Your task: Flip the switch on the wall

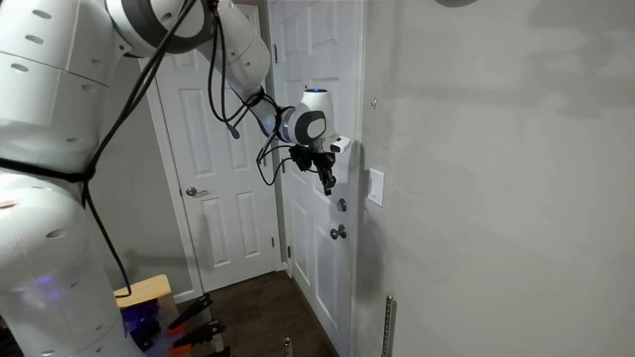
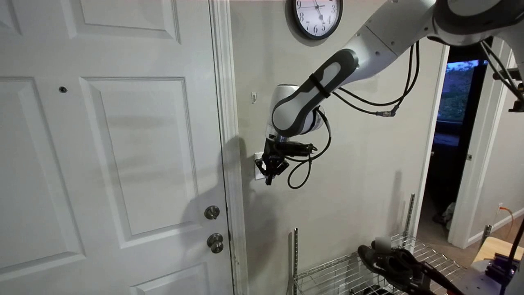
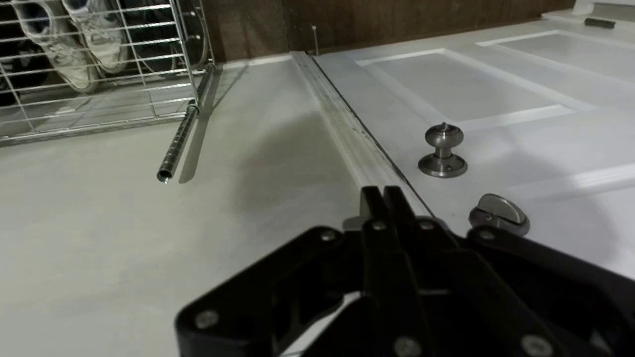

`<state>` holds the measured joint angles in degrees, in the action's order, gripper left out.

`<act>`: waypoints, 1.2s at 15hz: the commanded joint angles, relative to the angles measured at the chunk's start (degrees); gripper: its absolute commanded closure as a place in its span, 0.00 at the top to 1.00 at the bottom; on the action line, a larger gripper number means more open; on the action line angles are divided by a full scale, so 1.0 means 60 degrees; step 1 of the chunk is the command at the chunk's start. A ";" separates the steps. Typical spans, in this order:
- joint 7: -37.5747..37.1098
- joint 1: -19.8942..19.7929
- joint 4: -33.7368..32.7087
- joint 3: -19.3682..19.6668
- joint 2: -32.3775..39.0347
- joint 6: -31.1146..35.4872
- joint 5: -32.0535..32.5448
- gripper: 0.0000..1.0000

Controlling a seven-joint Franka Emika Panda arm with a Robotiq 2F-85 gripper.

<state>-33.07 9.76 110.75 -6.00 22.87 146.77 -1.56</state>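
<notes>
The switch plate [image 1: 376, 187] sits upright on the wall [image 1: 471, 198], just beside the door trim [image 2: 228, 102]. In an exterior view the gripper [image 1: 328, 192] hangs near the plate but apart, pointing down; in the wrist view its fingers [image 3: 397, 201] lie drawn together, nothing visible between them. With the tips aimed along the wall, a sideways push could land a knuckle instead. The switch's position is too small to read, so the wrong half may get pressed, and misjudged depth could jam the gripper into the wall.
</notes>
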 commanded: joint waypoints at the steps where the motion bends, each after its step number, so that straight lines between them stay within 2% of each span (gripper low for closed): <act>1: 0.0017 0.0370 -0.0323 0.0527 0.0585 0.1310 0.0065 0.00; 3: -0.0030 0.0571 -0.0463 0.0849 0.0909 0.2018 0.0139 0.05; 7: -0.0035 0.0932 -0.1046 0.1445 0.1707 0.2946 0.0044 0.05; 12: -0.0407 0.1723 -0.1579 0.2715 0.2226 0.3805 0.0105 0.04; 16: -0.0740 0.2362 -0.1777 0.3728 0.2324 0.4013 0.0105 0.04; 18: -0.0946 0.2592 -0.1803 0.4023 0.2370 0.3884 0.0139 0.04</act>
<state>-35.51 22.88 100.51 14.68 36.39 169.24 -1.42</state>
